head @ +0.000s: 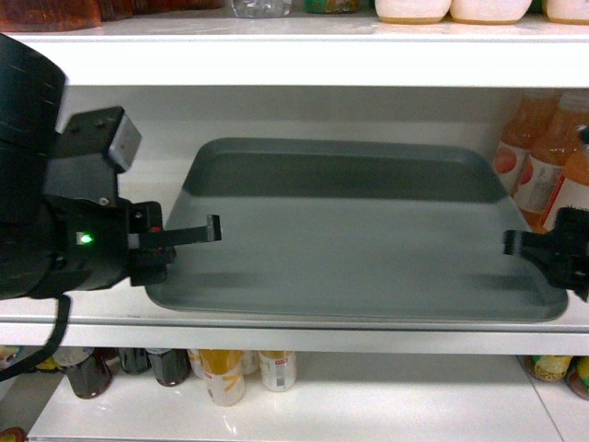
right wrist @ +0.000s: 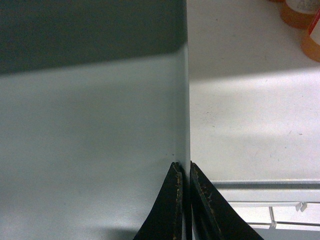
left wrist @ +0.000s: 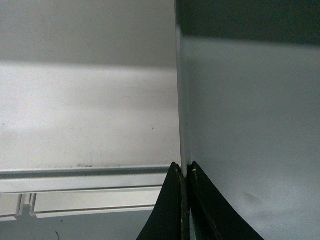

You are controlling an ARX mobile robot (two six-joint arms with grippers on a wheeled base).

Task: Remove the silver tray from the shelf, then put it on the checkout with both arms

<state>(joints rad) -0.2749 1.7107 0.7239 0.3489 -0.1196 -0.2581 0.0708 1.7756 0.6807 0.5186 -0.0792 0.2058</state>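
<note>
My left arm is bulky matte black plastic, with a boxy grey-faced camera block (head: pixel 97 140) on top, a small green light (head: pixel 86 239) glowing on its side and a black cable (head: pixel 41 345) looping beneath. My left claw (head: pixel 189 235) and right claw (head: pixel 532 247) are black; their tapered fingers (left wrist: pixel 172 210) show scuffed, yellowish-flecked edges.

left arm: we reach in from the left side, wrist level, left gripper (left wrist: pixel 184 172) pinched onto the left rim of the silver tray (head: pixel 368 249) | right arm: we reach in from the right side, right gripper (right wrist: pixel 183 171) pinched onto the tray's right rim | both fingers (left wrist: pixel 172 200) close together
</note>
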